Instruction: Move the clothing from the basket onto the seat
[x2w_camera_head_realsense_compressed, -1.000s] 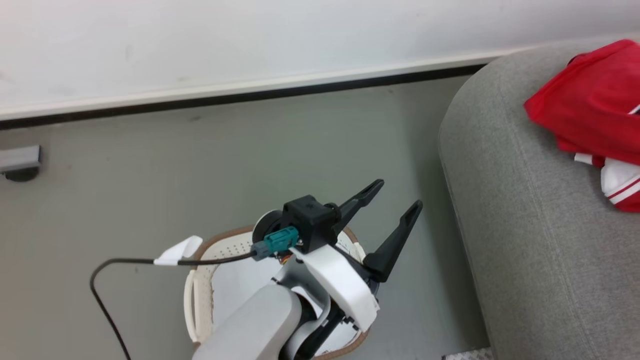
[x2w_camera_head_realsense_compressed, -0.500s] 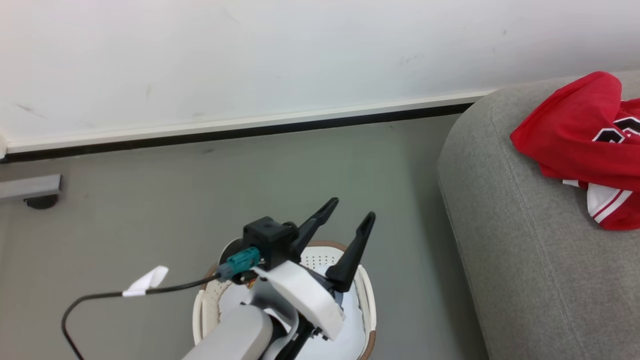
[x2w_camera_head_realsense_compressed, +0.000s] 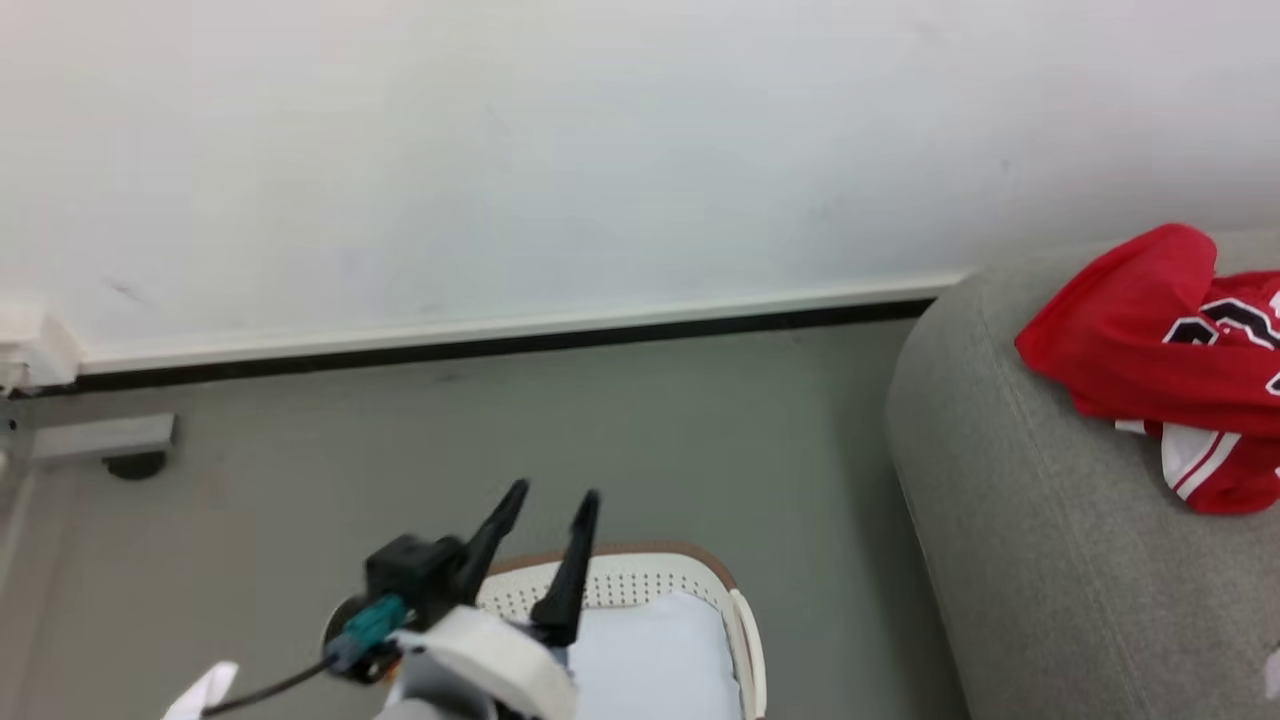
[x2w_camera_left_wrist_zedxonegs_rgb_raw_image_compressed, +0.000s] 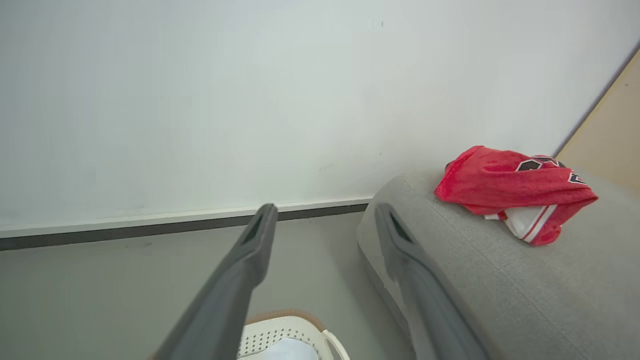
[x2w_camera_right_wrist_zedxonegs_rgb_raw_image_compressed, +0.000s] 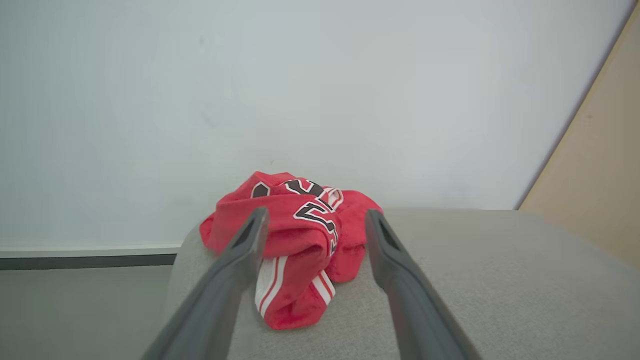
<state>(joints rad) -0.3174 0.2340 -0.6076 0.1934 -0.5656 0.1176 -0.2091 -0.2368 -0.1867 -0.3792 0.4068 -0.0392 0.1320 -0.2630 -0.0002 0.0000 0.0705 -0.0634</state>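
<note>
- Head view: my left gripper (x2w_camera_head_realsense_compressed: 556, 492) hangs over the basket (x2w_camera_head_realsense_compressed: 640, 585), fingers spread and holding nothing. The clothing (x2w_camera_head_realsense_compressed: 1150, 350) lies bunched on the seat (x2w_camera_head_realsense_compressed: 1000, 560) (by its rounded edge, well apart from the basket).
- Left wrist view: my fingers stand apart, with the basket below them and the clothing on the seat to the right.
- Right wrist view: my right gripper (x2w_camera_right_wrist_zedxonegs_rgb_raw_image_compressed: 316, 214) is released and empty, pointing at the clothing.

The clothing (x2w_camera_head_realsense_compressed: 1130, 340) runs off the head view's right edge. The basket (x2w_camera_head_realsense_compressed: 640, 585) is cut by the bottom edge and sits partly behind the blurred left fingers (x2w_camera_head_realsense_compressed: 570, 565).
</note>
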